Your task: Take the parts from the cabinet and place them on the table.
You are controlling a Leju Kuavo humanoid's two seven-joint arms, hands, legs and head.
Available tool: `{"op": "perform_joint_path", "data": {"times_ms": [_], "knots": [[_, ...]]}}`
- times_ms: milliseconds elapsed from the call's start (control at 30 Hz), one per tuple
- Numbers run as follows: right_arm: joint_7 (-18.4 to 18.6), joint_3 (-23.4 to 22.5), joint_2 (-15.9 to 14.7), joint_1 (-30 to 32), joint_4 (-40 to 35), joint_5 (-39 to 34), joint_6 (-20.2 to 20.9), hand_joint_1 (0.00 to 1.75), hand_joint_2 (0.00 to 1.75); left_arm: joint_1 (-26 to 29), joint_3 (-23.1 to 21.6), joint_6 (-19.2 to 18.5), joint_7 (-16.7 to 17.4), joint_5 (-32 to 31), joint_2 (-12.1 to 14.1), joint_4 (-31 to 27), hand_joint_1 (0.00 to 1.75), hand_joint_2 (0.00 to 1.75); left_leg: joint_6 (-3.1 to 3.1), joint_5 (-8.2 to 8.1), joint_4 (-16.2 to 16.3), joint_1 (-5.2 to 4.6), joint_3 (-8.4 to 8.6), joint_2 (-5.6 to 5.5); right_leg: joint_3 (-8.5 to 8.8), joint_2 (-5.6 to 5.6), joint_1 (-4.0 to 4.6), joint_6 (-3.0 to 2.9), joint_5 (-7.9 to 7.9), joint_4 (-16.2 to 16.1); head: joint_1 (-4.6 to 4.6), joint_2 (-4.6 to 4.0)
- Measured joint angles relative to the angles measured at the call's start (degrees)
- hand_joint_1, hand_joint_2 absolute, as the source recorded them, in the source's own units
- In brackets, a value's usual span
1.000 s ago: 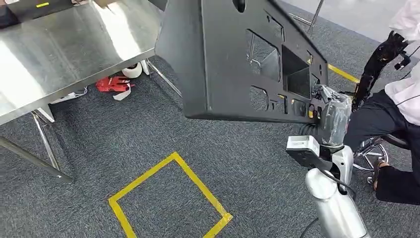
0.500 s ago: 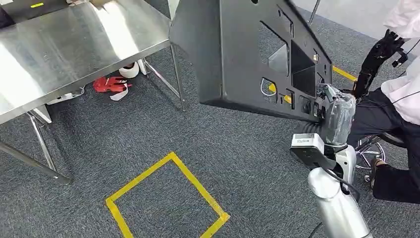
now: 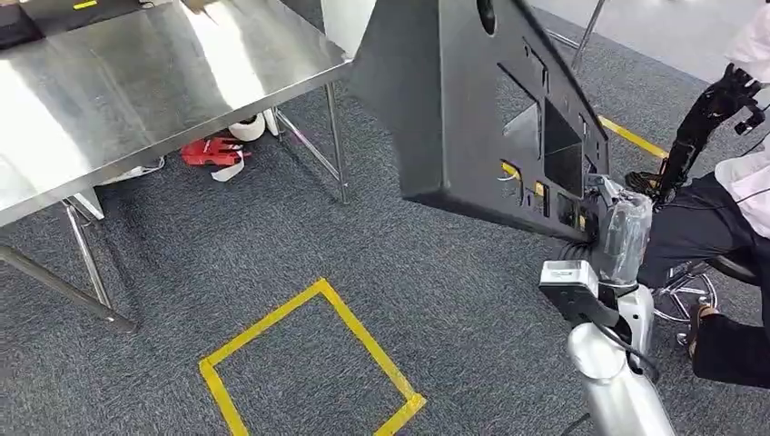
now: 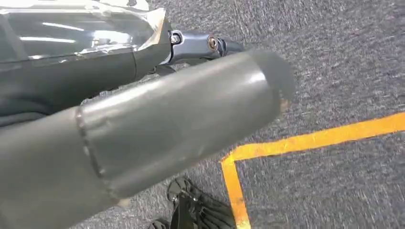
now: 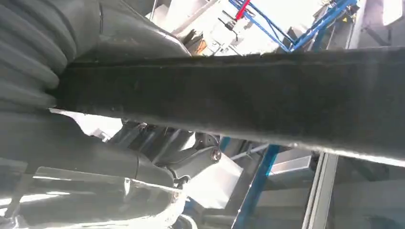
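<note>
A large black plastic panel (image 3: 472,100) with several cut-outs hangs upright in the air, right of the steel table (image 3: 118,91). My right hand (image 3: 617,227), wrapped in clear plastic, grips the panel's lower right edge. In the right wrist view the panel's dark edge (image 5: 239,90) crosses the picture, with the right hand (image 5: 95,157) clasped around it. My left hand (image 4: 143,119) hangs over the carpet, its thick thumb and a finger stretched out, and holds nothing.
A yellow tape square (image 3: 309,363) marks the grey carpet ahead of me. Under the table lie a red object (image 3: 211,152) and a white tape roll (image 3: 245,127). The table's corner leg (image 3: 338,145) stands near the panel. A person (image 3: 726,209) sits on a stool at the right.
The whole picture has shifted to the right, so the camera has moved. The table's corner and the held panel both sit further right in the picture. My right hand's grip is unchanged.
</note>
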Motion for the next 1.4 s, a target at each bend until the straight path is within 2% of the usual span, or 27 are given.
{"op": "perform_joint_path", "data": {"times_ms": [67, 100, 133, 233, 267, 300, 367, 433, 467, 567, 633, 667, 733, 767, 800, 833, 867, 933, 967, 1033, 1100, 1167, 1200, 1267, 1300, 1367, 1400], "knots": [[0.00, 0.00, 0.00, -0.04, 0.00, -0.02, 0.00, 1.75, 1.75, 0.05, 0.17, -0.02, -0.20, 0.15, -0.09, 0.00, 0.00, 0.00, -0.29, 0.12, -0.17, 0.31, 0.09, 0.00, -0.06, 0.05, 0.29, -0.62, 0.02, 0.00, 0.02, 0.00], [0.00, 0.00, 0.02, -0.28, 0.00, -0.02, 0.00, 1.75, 1.75, 0.04, 0.24, -0.02, -0.37, 0.15, -0.04, 0.00, 0.00, 0.00, -0.57, -0.23, 0.16, 0.54, -0.07, 0.05, 0.07, 0.04, -0.35, -1.08, 0.24, -0.21, 0.02, 0.00], [0.00, 0.02, 0.02, -0.53, 0.00, -0.02, 0.00, 1.75, 1.75, -0.01, 0.24, -0.04, -0.61, 0.15, -0.07, 0.00, 0.00, 0.00, -0.96, -1.33, 1.52, 0.58, -0.48, 0.18, 0.13, 0.03, -0.30, -1.39, 0.18, -0.22, -0.06, 0.00], [0.02, 0.02, 0.02, -0.90, 0.00, -0.04, 0.00, 1.75, 1.75, -0.01, 0.28, -0.55, -1.05, 0.15, 0.00, 0.00, 0.00, 0.00, -1.78, -7.44, 13.57, 0.77, -6.34, 0.43, 0.08, -0.08, -0.20, -1.94, 0.08, -0.22, -0.35, 0.00], [0.04, 0.04, 0.02, -0.89, 0.00, -0.09, 0.00, 1.75, 1.75, 0.10, 0.28, -0.68, -1.11, 0.22, -0.07, 0.00, 0.00, 0.00, -1.87, -8.36, 16.93, 0.86, -8.07, 0.44, 0.08, -0.10, -0.15, -1.98, 0.06, -0.22, -0.39, 0.00], [0.02, 0.04, 0.02, -0.90, 0.00, -0.09, 0.00, 1.75, 1.75, 0.17, 0.28, -0.87, -1.16, 0.22, -0.07, 0.00, 0.00, 0.00, -1.84, -7.80, 17.72, 0.95, -8.66, 0.44, 0.12, -0.09, -0.05, -1.97, 0.05, -0.21, -0.37, 0.00], [0.06, 0.04, 0.02, -0.95, 0.00, -0.07, 0.02, 1.75, 1.75, 0.11, 0.31, -1.07, -1.27, 0.24, -0.04, 0.00, 0.00, 0.00, -1.34, -3.89, 12.09, 0.96, -6.20, 0.45, 0.26, -0.05, 0.07, -1.96, 0.04, -0.22, -0.37, 0.00], [0.20, 0.04, 0.02, -1.23, 0.00, 0.00, 0.02, 1.75, 1.75, 0.00, 0.31, -1.22, -1.42, 0.24, 0.02, -0.02, 0.00, 0.00, -0.21, 0.56, 1.74, 0.73, -0.85, 0.53, 0.44, -0.02, 0.08, -1.94, 0.03, -0.24, -0.39, 0.00], [0.22, 0.04, 0.02, -1.37, 0.00, 0.00, 0.02, 1.75, 1.75, -0.18, 0.31, -1.25, -1.49, 0.24, 0.09, -0.02, 0.00, 0.00, -0.07, -0.32, 0.40, 0.41, -0.33, 0.75, 0.36, -0.03, 0.46, -1.82, -0.03, -0.24, -0.33, 0.00], [0.22, 0.04, 0.00, -1.52, 0.00, 0.00, 0.02, 1.75, 1.75, -0.07, 0.33, -1.31, -1.57, 0.42, 0.13, -0.04, 0.00, 0.00, 0.48, -0.35, 0.26, -0.15, -0.49, 0.70, 0.39, -0.09, 0.18, -1.09, -0.02, -0.65, -0.33, 0.00], [0.24, 0.05, 0.00, -1.47, -0.24, 0.00, 0.04, 1.75, 1.75, -0.08, 0.35, -1.35, -1.61, 0.50, 0.07, -0.09, 0.00, 0.00, 1.24, 0.73, -1.55, 0.44, 0.90, 0.85, 0.08, -0.17, 0.44, -0.48, -0.35, 0.03, -0.46, 0.00], [0.26, 0.04, 0.00, -1.69, -0.26, 0.00, 0.04, 1.75, 1.75, -0.15, 0.35, -1.40, -1.68, 0.50, -0.02, -0.09, 0.00, 0.00, 1.63, 0.92, -1.94, 0.49, 1.18, 0.79, -0.81, -0.04, 0.64, -0.79, -1.59, 2.15, -0.28, 0.00], [0.24, 0.04, -0.17, -1.77, -0.26, 0.02, 0.04, 1.75, 1.75, -0.20, 0.35, -1.53, -1.68, 0.50, -0.04, -0.09, 0.00, 0.00, 1.81, 0.82, -1.94, 0.45, 1.24, 0.78, -5.32, 0.00, 0.57, -1.28, -5.20, 10.93, -0.11, 0.00], [0.26, 0.04, -0.20, -1.59, -0.26, 0.02, 0.04, 1.75, 1.75, -0.20, 0.35, -1.55, -1.68, 0.50, -0.07, -0.09, 0.00, 0.00, 1.86, 0.75, -1.92, 0.41, 1.21, 0.70, -7.85, 0.00, 0.51, -1.20, -6.58, 15.53, -0.17, 0.00], [0.26, 0.07, -0.20, -1.44, -0.26, 0.02, 0.04, 1.75, 1.75, -0.16, 0.35, -1.55, -1.68, 0.50, -0.07, -0.07, 0.00, 0.00, 1.88, 0.70, -1.91, 0.40, 1.23, 0.65, -9.04, 0.00, 0.51, -0.89, -6.80, 17.45, -0.15, 0.00], [0.26, 0.04, -0.22, -1.43, -0.26, 0.00, 0.04, 1.75, 1.75, -0.14, 0.37, -1.55, -1.68, 0.52, -0.07, -0.07, 0.00, 0.00, 1.84, 0.64, -1.90, 0.40, 1.28, 0.59, -9.07, -0.01, 0.51, -0.60, -6.40, 17.16, -0.13, 0.00], [0.31, 0.04, -0.26, -1.44, -0.24, 0.00, 0.04, 1.75, 1.75, -0.12, 0.37, -1.55, -1.68, 0.57, -0.07, -0.07, 0.00, 0.00, 1.73, 0.55, -1.84, 0.42, 1.36, 0.45, -7.69, -0.01, 0.45, 0.07, -4.84, 13.90, -0.11, 0.00], [0.31, 0.04, -0.28, -1.49, -0.26, -0.02, 0.04, 1.75, 1.75, -0.14, 0.37, -1.57, -1.68, 0.57, -0.20, -0.09, 0.00, 0.00, 1.33, 0.21, -1.62, 0.50, 1.63, 0.27, -2.92, -0.04, 0.14, 1.10, -0.88, 4.24, -0.13, 0.00], [0.31, 0.04, -0.30, -1.53, -0.26, 0.00, 0.02, 1.75, 1.75, -0.14, 0.39, -1.64, -1.77, 0.57, -0.13, -0.07, 0.00, 0.00, 0.76, -0.28, -1.11, 0.38, 1.57, 0.22, -0.65, -0.10, -0.21, 0.99, 0.65, -1.01, -0.06, 0.00], [0.24, 0.00, -0.46, -1.41, -0.24, -0.02, -0.02, 1.75, 1.75, -0.11, 0.44, -1.68, -1.94, 0.55, -0.02, -0.09, 0.00, 0.00, 0.24, -0.68, -0.80, -0.01, 1.40, 0.14, -0.23, 0.04, 0.23, -0.07, 0.84, -0.84, -0.18, 0.00], [0.24, 0.02, -0.63, -1.16, -0.26, -0.02, -0.09, 1.75, 1.75, -0.09, 0.44, -1.73, -2.03, 0.48, -0.11, -0.07, 0.00, 0.00, 0.14, -0.65, -0.89, 0.19, 1.46, 0.18, -0.24, 0.09, 0.44, -0.60, 0.74, -0.77, -0.22, 0.00], [0.24, 0.00, -0.81, -1.12, -0.33, -0.02, -0.24, 1.75, 1.75, -0.15, 0.46, -1.75, -2.10, 0.41, -0.07, -0.07, 0.00, 0.00, -0.63, -1.78, 0.36, 0.52, 1.09, 0.38, 0.13, 0.13, -0.17, -1.36, 0.80, -1.06, -0.24, 0.00], [0.24, 0.00, -0.83, -1.12, -0.33, -0.02, -0.35, 1.75, 1.75, -0.15, 0.46, -1.77, -2.14, 0.24, -0.07, -0.07, 0.00, 0.00, -0.94, -3.45, 3.02, 0.59, -0.12, 0.51, 0.25, 0.09, -0.16, -1.89, 0.66, -1.06, -0.61, 0.02], [0.26, 0.00, -0.96, -1.02, -0.33, -0.07, -0.37, 1.75, 1.75, -0.11, 0.50, -1.90, -2.14, 0.13, 0.02, -0.07, 0.00, 0.00, -1.46, -7.64, 12.21, 0.76, -4.88, 0.57, 0.27, 0.05, -0.06, -2.06, 0.54, -1.03, -0.61, 0.00], [0.26, 0.00, -0.98, -0.82, -0.33, -0.09, -0.39, 1.75, 1.75, -0.05, 0.50, -2.03, -2.14, 0.13, 0.02, -0.07, 0.00, 0.00, -1.58, -8.80, 16.38, 0.86, -7.29, 0.59, 0.28, 0.05, 0.01, -2.11, 0.49, -1.01, -0.61, 0.00], [0.33, 0.00, -1.09, -0.43, -0.33, -0.09, -0.41, 1.75, 1.75, 0.01, 0.48, -2.23, -2.14, 0.02, 0.02, -0.07, 0.00, 0.00, -1.45, -7.14, 16.62, 0.98, -8.17, 0.61, 0.44, 0.09, 0.11, -2.24, 0.37, -1.01, -0.59, 0.00], [0.35, 0.00, -1.11, -0.29, -0.33, -0.11, -0.44, 1.75, 1.75, -0.02, 0.48, -2.27, -2.14, 0.02, 0.04, -0.07, 0.00, 0.00, -1.20, -4.20, 12.44, 0.97, -6.47, 0.61, 0.66, 0.13, 0.14, -2.30, 0.29, -1.01, -0.61, 0.00]]}}
